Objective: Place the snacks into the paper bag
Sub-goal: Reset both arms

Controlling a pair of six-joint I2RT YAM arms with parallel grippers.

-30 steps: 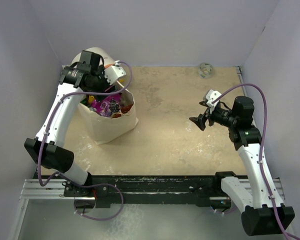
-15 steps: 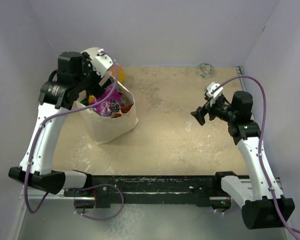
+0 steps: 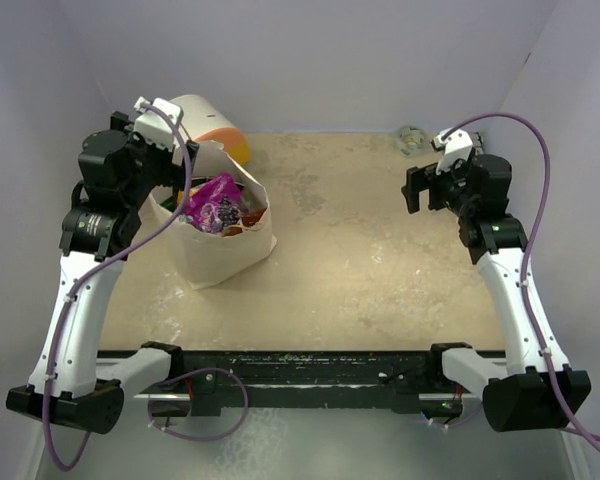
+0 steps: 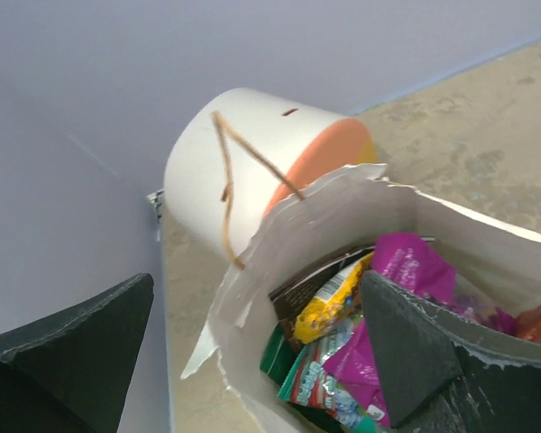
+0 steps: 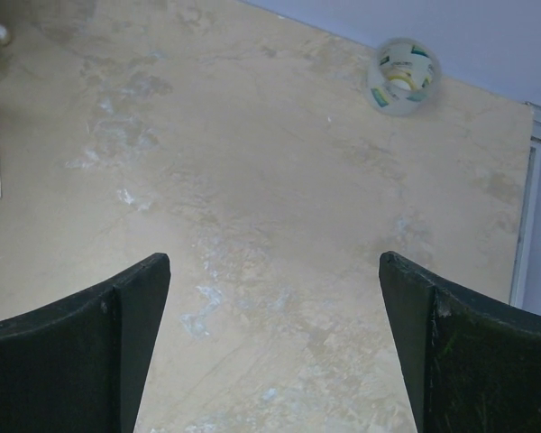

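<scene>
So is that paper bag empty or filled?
Filled: the paper bag stands upright and open, with purple, yellow and green snacks piled near its rim.

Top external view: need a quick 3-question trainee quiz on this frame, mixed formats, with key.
1. True or false: the paper bag stands upright with snacks inside it.
2. What sits just behind the bag, at the back left of the table? A) a white-and-orange cylinder B) a blue box C) a metal bowl
3. Short answer: does the left gripper or the right gripper hold anything?
Key: 1 true. 2 A. 3 No; both are open and empty.
</scene>
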